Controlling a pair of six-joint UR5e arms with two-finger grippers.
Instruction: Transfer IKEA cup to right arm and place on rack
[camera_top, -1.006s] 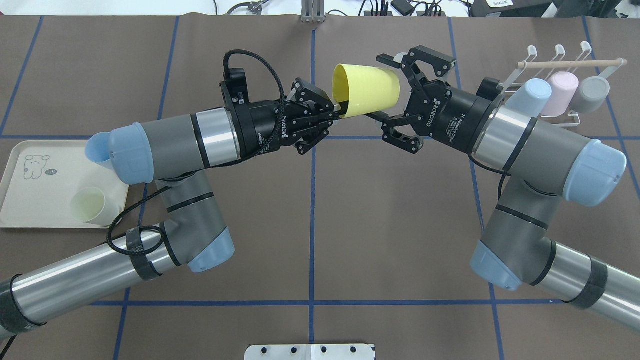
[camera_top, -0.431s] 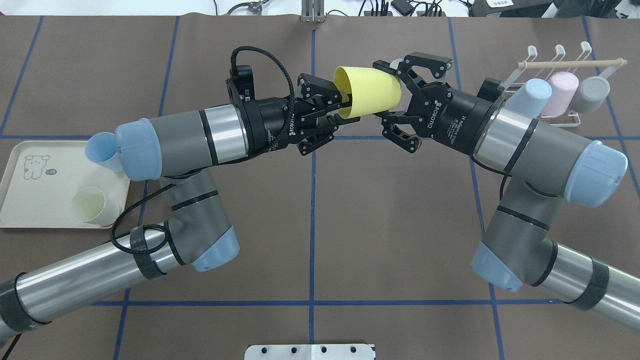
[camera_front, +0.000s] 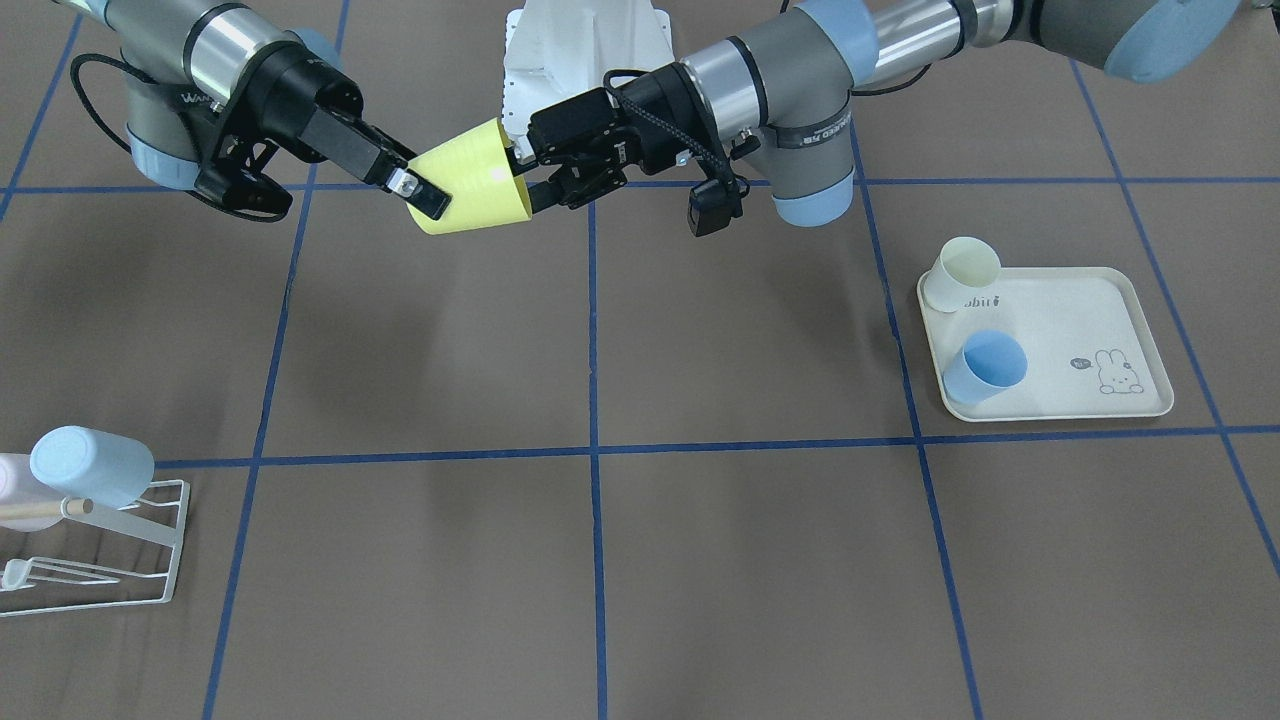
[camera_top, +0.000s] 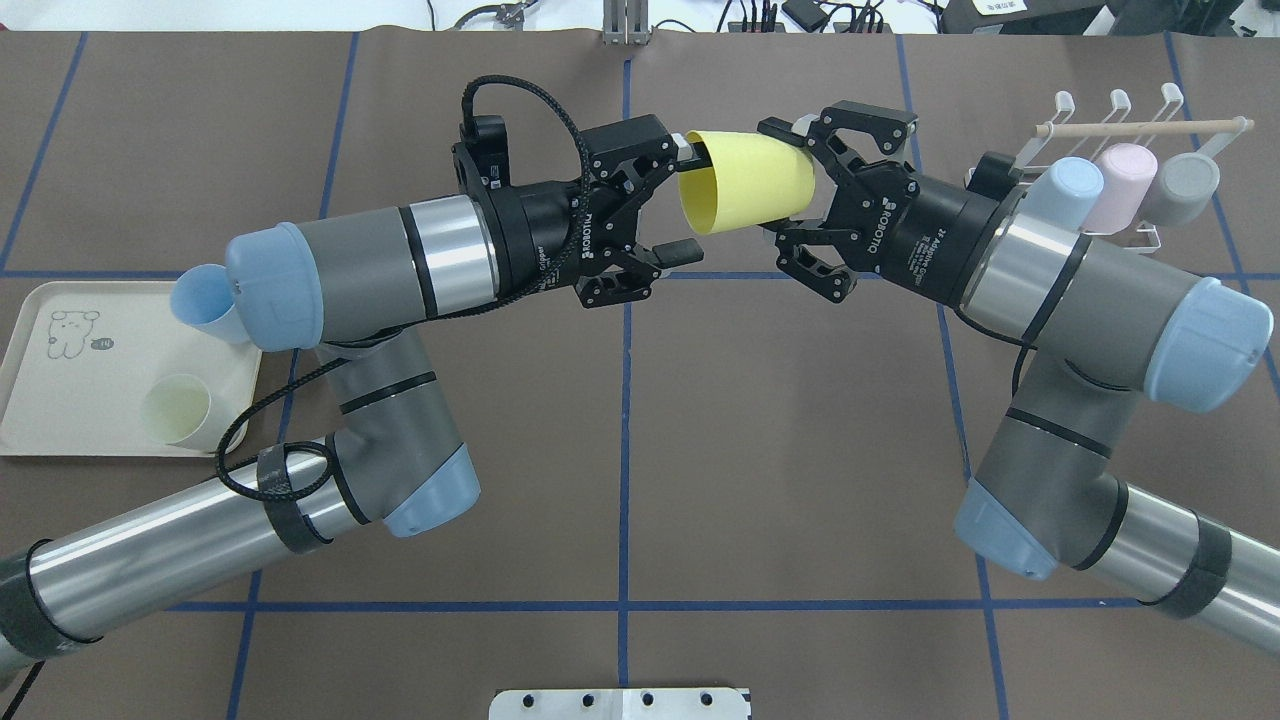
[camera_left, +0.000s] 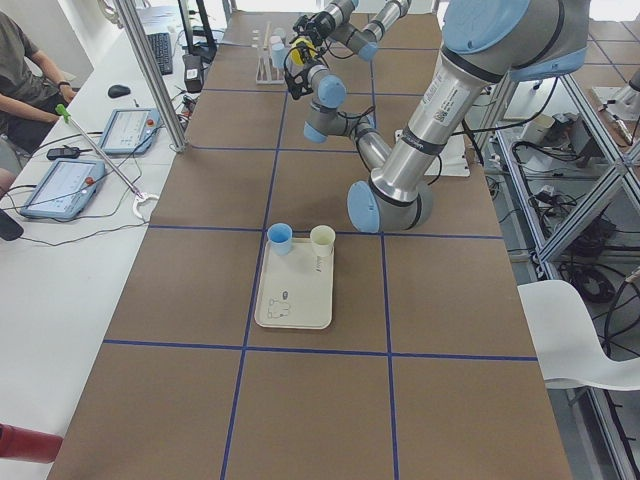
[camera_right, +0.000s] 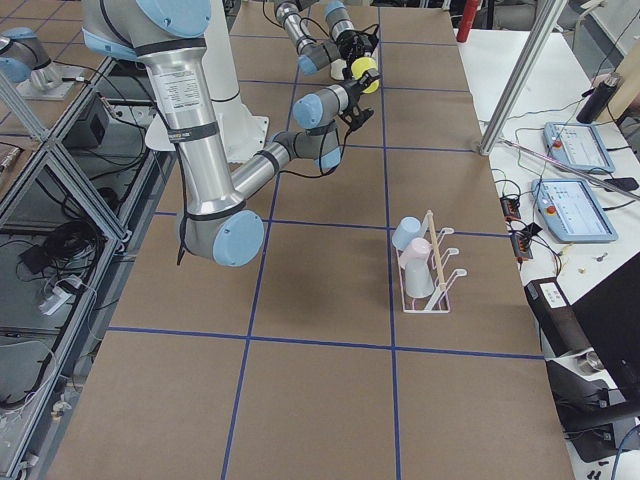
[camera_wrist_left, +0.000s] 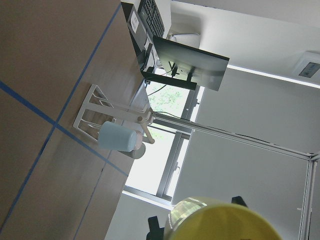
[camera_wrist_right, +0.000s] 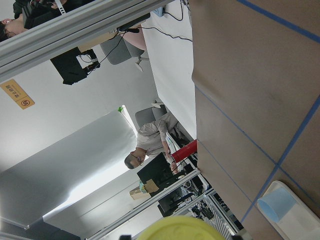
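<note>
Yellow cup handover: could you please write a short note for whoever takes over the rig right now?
Left gripper open, fingers apart either side of the yellow cup's rim.
Right gripper shut on the cup's base, holding it in the air.
Rack at the robot's right, three cups on it.
Done: the handover. Left: carry the cup over and place it on the rack.

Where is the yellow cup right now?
In the overhead view, the yellow cup is held at top centre, between the left gripper and the right gripper, which grips its base.
</note>
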